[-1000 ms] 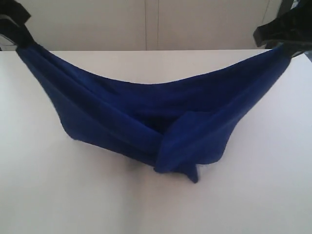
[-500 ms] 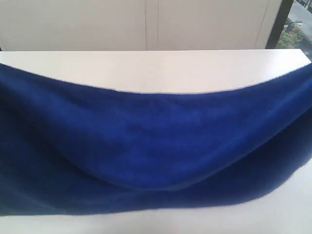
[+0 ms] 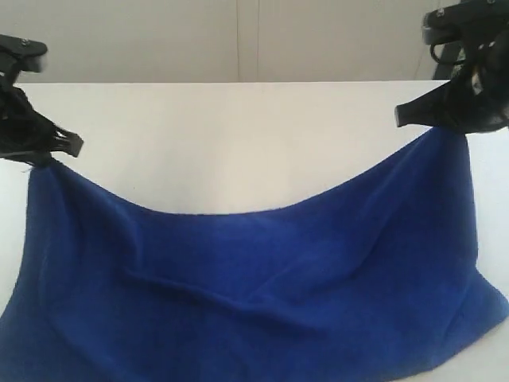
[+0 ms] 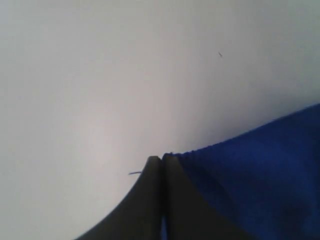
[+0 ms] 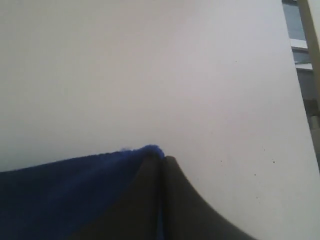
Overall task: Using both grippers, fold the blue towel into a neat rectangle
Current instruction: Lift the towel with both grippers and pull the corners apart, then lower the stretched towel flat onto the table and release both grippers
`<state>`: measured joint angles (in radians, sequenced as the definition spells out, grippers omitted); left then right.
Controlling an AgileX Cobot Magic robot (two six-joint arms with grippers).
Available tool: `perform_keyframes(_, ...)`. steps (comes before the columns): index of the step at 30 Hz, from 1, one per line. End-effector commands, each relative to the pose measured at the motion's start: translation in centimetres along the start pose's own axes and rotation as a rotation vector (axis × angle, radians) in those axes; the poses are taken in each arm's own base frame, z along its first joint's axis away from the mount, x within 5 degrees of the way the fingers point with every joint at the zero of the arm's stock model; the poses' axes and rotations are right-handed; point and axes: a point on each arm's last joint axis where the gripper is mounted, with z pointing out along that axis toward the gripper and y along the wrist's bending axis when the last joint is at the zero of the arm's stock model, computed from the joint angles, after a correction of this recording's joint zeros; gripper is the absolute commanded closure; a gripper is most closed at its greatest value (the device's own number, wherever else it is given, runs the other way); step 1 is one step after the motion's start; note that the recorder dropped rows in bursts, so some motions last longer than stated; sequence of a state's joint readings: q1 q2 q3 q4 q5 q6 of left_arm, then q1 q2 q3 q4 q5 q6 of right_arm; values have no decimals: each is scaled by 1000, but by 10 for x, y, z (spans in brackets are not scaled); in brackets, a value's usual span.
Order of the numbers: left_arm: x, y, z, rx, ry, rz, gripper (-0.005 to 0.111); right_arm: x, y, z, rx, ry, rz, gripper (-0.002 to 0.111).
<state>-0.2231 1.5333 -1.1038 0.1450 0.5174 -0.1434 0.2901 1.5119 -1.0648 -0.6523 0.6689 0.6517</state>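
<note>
Jaws on both arms are pressed together, each pinching one upper corner of the blue towel (image 3: pixel 254 302). The left gripper (image 3: pixel 73 146) has the corner on the left, the right gripper (image 3: pixel 404 117) the corner on the right. Each wrist view shows dark fingers closed tip to tip with blue cloth caught between them.

Nearest the camera, the towel's lower part spreads wide and runs off the bottom of the exterior view. Its lower right corner shows against the white worktop (image 3: pixel 238 135). A shallow crease crosses the middle of the cloth. Whether that lower part lies fully on the worktop I cannot tell.

Further back, the top edge sags in a deep curve between the two held corners, which are raised and well apart. A loose thread (image 4: pixel 135 173) sticks out beside the left fingertips. Beyond the towel the worktop is bare to its far edge, with a pale panelled wall (image 3: pixel 318 40) behind.

The cloth looks light, soft and limp. It will droop wherever it is unsupported and bunch if the corners come together unevenly. Corners and stitched edges look like the best places to hold, keeping the span between them taut.

Count: one towel, two grippers, one worktop.
</note>
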Motion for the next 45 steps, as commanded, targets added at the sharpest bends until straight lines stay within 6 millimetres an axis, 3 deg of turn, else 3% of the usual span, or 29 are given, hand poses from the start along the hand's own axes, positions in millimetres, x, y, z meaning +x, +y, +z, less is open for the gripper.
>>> perform_keyframes(1, -13, 2, 41, -30, -93, -23, 107, -3, 1, 39, 41, -49, 87, 108)
perform_keyframes(6, -20, 16, 73, -53, -190, -71, 107, -3, 9, 70, -5, -36, 79, 108)
perform_keyframes(13, -17, 46, 99, -83, -209, -134, 107, -4, 8, 101, -1, -2, 88, 108)
perform_keyframes(27, -12, 48, 119, -84, -190, -88, 107, 1, -13, 142, 13, 30, 123, 108)
perform_keyframes(34, -20, 59, 119, -97, -277, -80, 107, -1, -16, 148, -5, 6, 112, 108)
perform_keyframes(38, -31, 71, 114, -119, -296, -101, 107, -9, -29, 149, 0, -28, 143, 108)
perform_keyframes(45, -31, 71, 138, -104, -298, -121, 107, -6, -26, 166, -40, -34, 147, 108)
